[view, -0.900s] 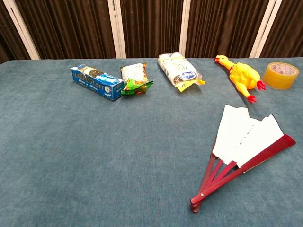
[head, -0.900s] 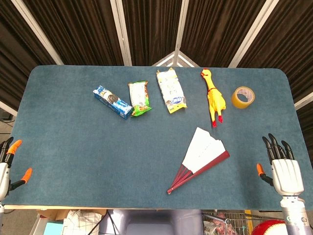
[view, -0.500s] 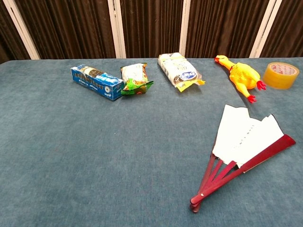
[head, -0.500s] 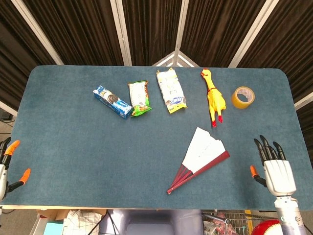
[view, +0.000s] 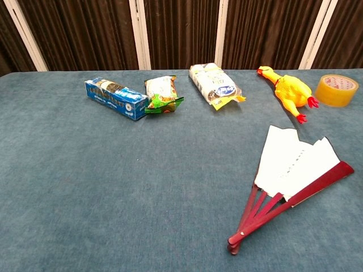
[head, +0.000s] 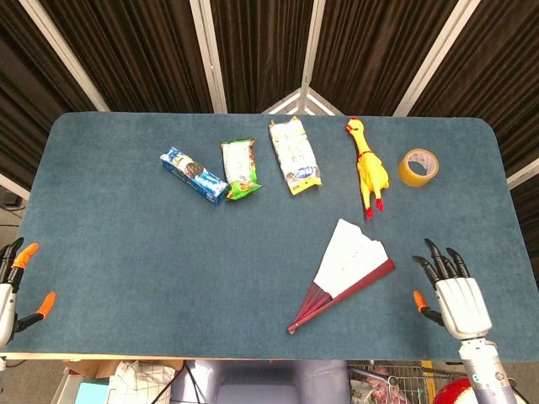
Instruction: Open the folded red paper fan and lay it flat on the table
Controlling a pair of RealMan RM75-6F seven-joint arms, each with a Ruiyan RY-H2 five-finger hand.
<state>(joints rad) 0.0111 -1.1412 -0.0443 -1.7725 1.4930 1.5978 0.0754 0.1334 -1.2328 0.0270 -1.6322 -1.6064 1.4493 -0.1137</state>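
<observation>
The paper fan (head: 347,263) lies partly spread on the blue table (head: 126,244), white leaf pointing up and away, red ribs meeting at a pivot near the front edge. The chest view shows the fan (view: 295,170) at lower right. My right hand (head: 450,290) hovers to the right of the fan, fingers spread and holding nothing, a gap between it and the red outer rib. My left hand (head: 13,282) sits at the table's left front corner, fingers apart, empty. Neither hand appears in the chest view.
Along the back stand a blue biscuit box (head: 194,175), a green snack bag (head: 239,168), a white-yellow packet (head: 295,155), a yellow rubber chicken (head: 367,165) and a roll of tape (head: 418,167). The table's front edge runs just below the fan's pivot.
My right hand has slid left and slightly lower, closer to the fan. The left hand has stayed about where it was. The fan has not moved.
</observation>
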